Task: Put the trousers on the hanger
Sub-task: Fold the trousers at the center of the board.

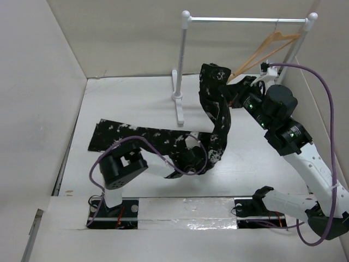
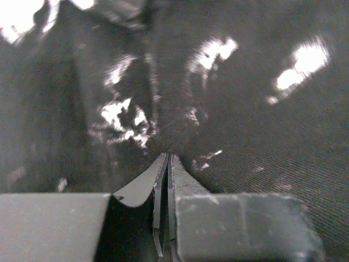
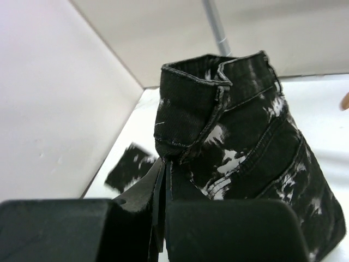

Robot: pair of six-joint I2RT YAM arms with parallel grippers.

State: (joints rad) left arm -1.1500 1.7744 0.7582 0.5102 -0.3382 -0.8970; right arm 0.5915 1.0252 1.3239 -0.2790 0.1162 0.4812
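The black trousers (image 1: 218, 117) with white splatter run from a flat leg on the table at the left (image 1: 131, 134) up to a raised waistband. My right gripper (image 1: 235, 93) is shut on the waistband edge (image 3: 188, 109) and holds it up just below the tan wooden hanger (image 1: 267, 48), which hangs from the rack's rail. My left gripper (image 1: 195, 158) is shut on the trousers' fabric (image 2: 229, 109) low over the table, near the bend. In both wrist views the jaws stand pressed together on cloth.
The white pole rack (image 1: 185, 60) with ball-topped posts stands at the back, its left base (image 1: 178, 103) beside the trousers. White walls (image 1: 43, 109) close in the left, back and right. Purple cables (image 1: 322, 82) loop off both arms.
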